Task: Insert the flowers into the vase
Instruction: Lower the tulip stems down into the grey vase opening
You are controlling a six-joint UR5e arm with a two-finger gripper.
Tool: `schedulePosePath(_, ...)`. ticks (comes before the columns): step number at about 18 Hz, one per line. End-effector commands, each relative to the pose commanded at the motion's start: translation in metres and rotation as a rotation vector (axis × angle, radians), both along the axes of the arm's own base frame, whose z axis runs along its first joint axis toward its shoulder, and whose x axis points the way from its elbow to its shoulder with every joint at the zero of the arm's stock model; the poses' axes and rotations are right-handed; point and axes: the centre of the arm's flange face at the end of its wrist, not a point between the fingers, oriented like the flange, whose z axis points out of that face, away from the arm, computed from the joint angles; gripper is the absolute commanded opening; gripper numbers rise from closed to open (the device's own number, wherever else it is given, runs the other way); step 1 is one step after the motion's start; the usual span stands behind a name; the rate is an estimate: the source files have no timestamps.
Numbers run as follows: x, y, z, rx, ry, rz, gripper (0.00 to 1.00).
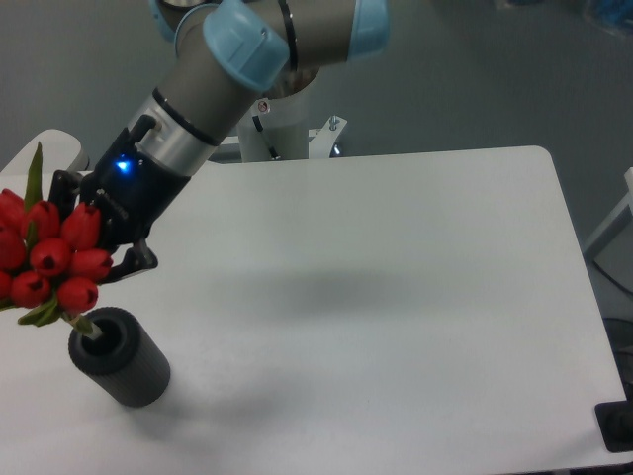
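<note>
The flowers (pixel 49 259), a tight bunch of red tulip buds with green leaves, hang tilted at the far left, partly cut off by the frame edge. My gripper (pixel 99 237) is shut on the bunch from behind, its fingers mostly hidden by the buds. The stem tip hangs just over the round hole of the vase (pixel 121 356), a short dark grey ribbed cylinder leaning on the white table near the front left. The buds stay above the vase rim.
The white table (pixel 396 297) spreads to the right. The arm's white base mount (pixel 297 139) stands at the table's back edge. A dark object (pixel 618 426) sits off the front right corner.
</note>
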Motion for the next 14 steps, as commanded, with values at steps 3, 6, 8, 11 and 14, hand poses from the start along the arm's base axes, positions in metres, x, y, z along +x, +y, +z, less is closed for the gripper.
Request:
schedulePosePath(3, 0.001, -0.001, -0.022, -0.006, 0.026, -0.038, 0.34)
schedulePosePath(6, 0.001, -0.003, -0.034, -0.015, 0.028, -0.051, 0.34)
schedulePosePath(8, 0.000, -0.004, -0.040, -0.019, 0.029, -0.056, 0.34)
schedulePosePath(11, -0.001, -0.002, -0.053, -0.032, 0.027, -0.065, 0.34)
schedulePosePath(14, 0.000, -0.002, -0.072, -0.040, 0.033, -0.087, 0.34)
